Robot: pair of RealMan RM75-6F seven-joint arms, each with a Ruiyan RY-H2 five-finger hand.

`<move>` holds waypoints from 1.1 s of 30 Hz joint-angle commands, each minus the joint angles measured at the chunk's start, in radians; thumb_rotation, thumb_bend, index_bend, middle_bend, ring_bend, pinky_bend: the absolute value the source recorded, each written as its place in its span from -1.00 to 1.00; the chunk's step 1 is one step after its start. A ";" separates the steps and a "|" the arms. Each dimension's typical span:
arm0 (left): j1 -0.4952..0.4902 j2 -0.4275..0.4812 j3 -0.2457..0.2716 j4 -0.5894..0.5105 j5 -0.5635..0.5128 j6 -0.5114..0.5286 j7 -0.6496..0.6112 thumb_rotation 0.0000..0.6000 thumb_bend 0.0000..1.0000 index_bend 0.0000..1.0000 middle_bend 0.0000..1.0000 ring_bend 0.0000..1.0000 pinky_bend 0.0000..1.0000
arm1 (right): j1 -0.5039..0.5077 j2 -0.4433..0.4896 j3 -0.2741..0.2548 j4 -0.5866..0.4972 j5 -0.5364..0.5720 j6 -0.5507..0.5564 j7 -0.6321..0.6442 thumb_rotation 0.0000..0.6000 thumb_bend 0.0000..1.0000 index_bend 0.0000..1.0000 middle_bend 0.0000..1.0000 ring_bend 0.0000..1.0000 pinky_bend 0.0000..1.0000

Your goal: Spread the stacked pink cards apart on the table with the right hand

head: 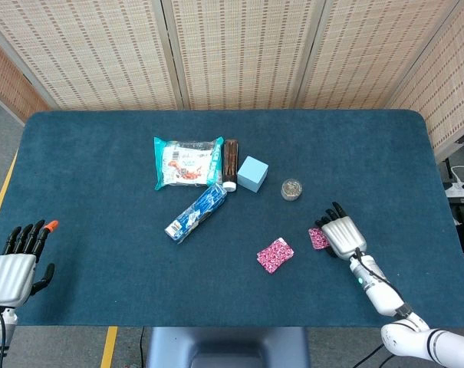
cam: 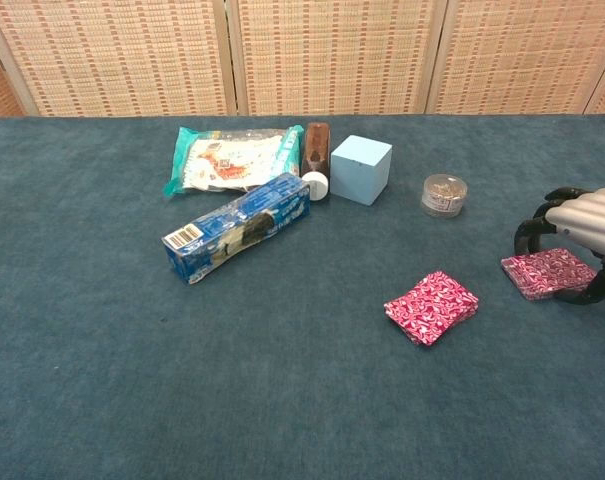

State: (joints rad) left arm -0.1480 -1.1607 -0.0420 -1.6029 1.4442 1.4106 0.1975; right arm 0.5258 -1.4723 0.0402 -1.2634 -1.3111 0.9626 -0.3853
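Note:
Two small piles of pink patterned cards lie on the blue table. One pile (head: 274,254) (cam: 431,306) sits free near the middle front. The other pile (head: 317,239) (cam: 545,272) lies further right, under my right hand (head: 340,232) (cam: 582,225). That hand arches over it, with fingertips at the pile's far left edge and the thumb against its near right edge, so it grips the pile on the table. My left hand (head: 17,264) rests at the front left corner with fingers apart and nothing in it; the chest view does not show it.
Behind the cards stand a small round jar (head: 291,188) (cam: 444,194), a light blue box (head: 251,173) (cam: 361,169), a brown bottle (head: 230,162), a teal snack bag (head: 187,162) and a blue packet (head: 196,212) (cam: 238,227). The table's right edge (head: 439,192) is close to my right hand.

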 commanded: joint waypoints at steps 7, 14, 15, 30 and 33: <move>0.001 0.001 0.002 -0.003 0.003 0.001 -0.003 1.00 -0.13 -1.00 -1.00 -1.00 -1.00 | -0.001 -0.011 0.003 0.003 0.000 0.011 -0.008 1.00 -0.64 -0.14 -0.21 -0.58 -1.00; 0.001 0.004 0.001 -0.004 0.004 0.003 -0.008 1.00 -0.13 -1.00 -1.00 -1.00 -1.00 | -0.003 -0.017 0.006 -0.004 0.006 0.023 -0.036 1.00 -0.64 0.19 0.00 -0.37 -1.00; 0.001 0.004 0.001 -0.004 0.004 0.003 -0.009 1.00 -0.13 -1.00 -1.00 -1.00 -1.00 | -0.003 -0.017 0.007 -0.007 0.007 0.026 -0.041 1.00 -0.64 0.22 0.02 -0.35 -1.00; 0.004 0.007 0.001 -0.007 0.005 0.009 -0.008 1.00 -0.13 -1.00 -1.00 -1.00 -1.00 | -0.059 0.081 -0.048 -0.236 -0.113 0.176 -0.122 1.00 -0.64 0.36 0.11 -0.26 -1.00; 0.002 0.004 0.001 -0.005 0.002 0.004 -0.006 1.00 -0.13 -1.00 -1.00 -1.00 -1.00 | -0.074 0.117 -0.092 -0.308 -0.147 0.173 -0.130 1.00 -0.64 0.36 0.11 -0.26 -1.00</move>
State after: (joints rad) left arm -0.1458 -1.1563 -0.0413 -1.6080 1.4461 1.4150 0.1912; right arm 0.4695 -1.3862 -0.0180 -1.5256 -1.4257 1.1255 -0.5033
